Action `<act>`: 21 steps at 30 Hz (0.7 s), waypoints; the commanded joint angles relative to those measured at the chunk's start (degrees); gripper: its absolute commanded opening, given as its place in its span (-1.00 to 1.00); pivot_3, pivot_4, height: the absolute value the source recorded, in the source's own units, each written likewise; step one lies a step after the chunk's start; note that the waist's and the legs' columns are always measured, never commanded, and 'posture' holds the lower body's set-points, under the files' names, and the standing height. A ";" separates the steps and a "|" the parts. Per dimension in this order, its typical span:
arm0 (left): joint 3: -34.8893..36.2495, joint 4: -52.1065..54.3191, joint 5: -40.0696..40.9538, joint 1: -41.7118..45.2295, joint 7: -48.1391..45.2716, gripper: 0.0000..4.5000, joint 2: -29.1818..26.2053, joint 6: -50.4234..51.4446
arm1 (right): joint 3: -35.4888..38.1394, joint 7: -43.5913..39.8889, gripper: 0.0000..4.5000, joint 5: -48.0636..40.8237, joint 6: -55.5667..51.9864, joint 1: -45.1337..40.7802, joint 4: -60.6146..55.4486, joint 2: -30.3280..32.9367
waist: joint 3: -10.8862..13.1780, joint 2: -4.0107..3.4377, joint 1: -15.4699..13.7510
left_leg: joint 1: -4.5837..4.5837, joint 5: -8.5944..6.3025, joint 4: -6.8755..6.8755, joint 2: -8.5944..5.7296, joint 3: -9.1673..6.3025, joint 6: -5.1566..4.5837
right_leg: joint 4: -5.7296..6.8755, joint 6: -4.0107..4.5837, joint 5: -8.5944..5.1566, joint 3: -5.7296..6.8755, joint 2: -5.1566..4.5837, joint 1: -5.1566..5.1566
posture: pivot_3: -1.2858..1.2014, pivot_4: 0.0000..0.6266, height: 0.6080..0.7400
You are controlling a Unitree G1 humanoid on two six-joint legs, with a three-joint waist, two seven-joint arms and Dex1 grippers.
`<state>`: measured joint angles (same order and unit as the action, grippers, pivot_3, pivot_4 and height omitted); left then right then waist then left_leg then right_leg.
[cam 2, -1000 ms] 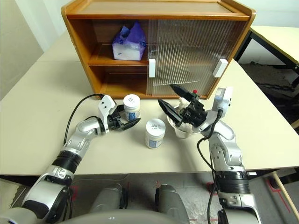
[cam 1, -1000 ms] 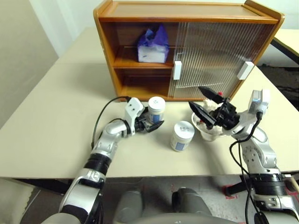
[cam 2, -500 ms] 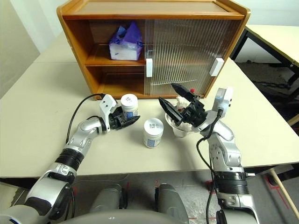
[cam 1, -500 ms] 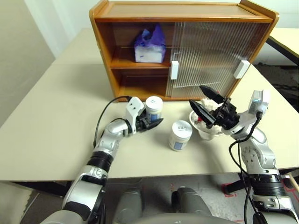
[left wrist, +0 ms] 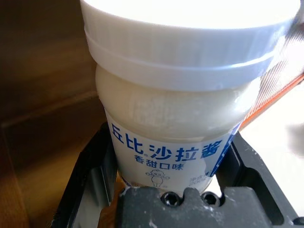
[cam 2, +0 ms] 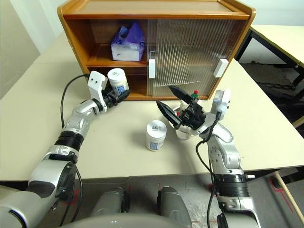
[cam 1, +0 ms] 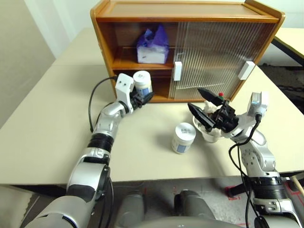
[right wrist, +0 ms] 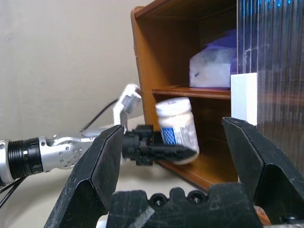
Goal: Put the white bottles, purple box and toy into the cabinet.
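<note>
The left gripper (cam 1: 141, 97) is clamped around a short white plastic bottle with a round white lid and a small blue label (cam 1: 142, 82). It holds this held bottle up off the pale table (cam 1: 47, 118), right in front of the open left side of the big orange-brown wooden cabinet (cam 1: 190, 9), near the lower shelf (cam 1: 142, 95). The bottle is not inside yet.

The left wrist view gives a close look at this bottle (left wrist: 185, 95). One black finger (left wrist: 90, 175) presses on each side of it, just under the blue writing on the label. Dark brown cabinet wood is behind it.

The right wrist view shows the same thing from the side: the held bottle (right wrist: 176, 126) hangs in the air beside the lower shelf, tipped a little. The soft purple tissue box with a white underside (right wrist: 213, 61) sits on the upper shelf.

From the head views, a second white bottle (cam 1: 183, 137) stands on the table, well apart from the cabinet. Just beside it, a shallow bowl (cam 1: 209, 133) holds the small fluffy white toy with a red top (cam 1: 219, 97), but the right gripper covers most of it. The right gripper (cam 1: 204, 105) hangs over the bowl with its two black fingers spread wide and nothing between them. The ribbed see-through doors with white handles (cam 1: 213, 52) cover the right side of the cabinet.
</note>
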<state>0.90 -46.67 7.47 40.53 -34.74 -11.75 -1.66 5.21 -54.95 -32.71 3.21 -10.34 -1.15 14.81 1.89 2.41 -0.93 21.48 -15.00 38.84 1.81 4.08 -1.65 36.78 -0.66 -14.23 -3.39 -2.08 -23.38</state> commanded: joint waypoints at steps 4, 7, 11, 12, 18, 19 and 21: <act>-0.41 -10.69 -2.26 7.14 1.28 0.38 1.87 -2.19 | 0.30 0.24 1.00 -0.48 0.20 0.79 -1.78 0.28 | 0.03 0.05 0.09 | 0.04 0.00 0.01 -0.02 -0.01 0.00 | 0.00 -0.01 0.00 0.01 0.03 -0.03 | 0.06 -1.00 1.00; -0.47 -14.29 -3.20 9.63 2.21 0.38 2.06 -2.95 | 0.40 0.50 1.00 -0.38 0.21 1.11 -2.26 0.36 | 0.04 0.06 0.23 | 0.04 -0.01 0.01 -0.04 -0.01 0.01 | -0.01 -0.01 -0.01 0.01 0.04 -0.03 | 0.05 -1.00 1.00; -0.31 -17.91 -4.38 12.18 3.90 0.38 2.15 -4.05 | 0.35 0.89 1.00 -0.33 0.24 1.63 -2.90 0.43 | 0.04 0.06 0.68 | 0.04 -0.01 0.01 -0.05 -0.01 0.02 | 0.00 -0.01 -0.01 0.01 0.07 -0.04 | 0.04 -1.00 1.00; -0.46 -18.81 -4.82 12.82 4.47 0.38 2.29 -4.34 | 0.36 0.99 1.00 -0.35 0.22 1.70 -3.00 0.43 | 0.04 0.06 0.78 | 0.04 -0.01 0.01 -0.05 -0.01 0.02 | 0.00 -0.01 -0.01 0.01 0.07 -0.04 | 0.05 -1.00 1.00; -0.88 -23.36 -7.12 14.89 7.20 0.38 3.43 -5.20 | 0.26 1.16 1.00 -0.34 0.20 1.58 -3.09 0.38 | 0.04 0.06 1.56 | 0.05 -0.02 0.01 -0.05 -0.01 0.03 | 0.00 -0.03 0.00 0.01 0.06 -0.03 | 0.04 -1.00 1.00; -0.74 -23.87 -7.25 15.16 7.76 0.38 3.58 -5.11 | 0.25 1.19 1.00 -0.34 0.20 1.58 -3.15 0.37 | 0.04 0.07 1.59 | 0.04 -0.02 0.01 -0.05 -0.01 0.03 | 0.00 -0.03 0.00 0.01 0.06 -0.03 | 0.03 -1.00 1.00; -0.31 -24.67 -7.21 15.75 8.72 0.38 3.88 -5.02 | 0.24 1.26 1.00 -0.40 0.20 1.68 -3.33 0.36 | 0.04 0.07 1.65 | 0.03 -0.02 0.01 -0.05 -0.01 0.03 | 0.01 -0.03 0.00 0.01 0.07 -0.03 | 0.03 -1.00 1.00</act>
<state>0.41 -70.80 1.03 54.50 -26.89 -8.06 -5.92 5.31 -53.85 -32.80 3.21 -8.66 -3.17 14.91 1.93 2.48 0.72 21.51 -15.03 38.85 1.76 4.07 -1.61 36.80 -0.68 -14.23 -3.38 -2.01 -23.41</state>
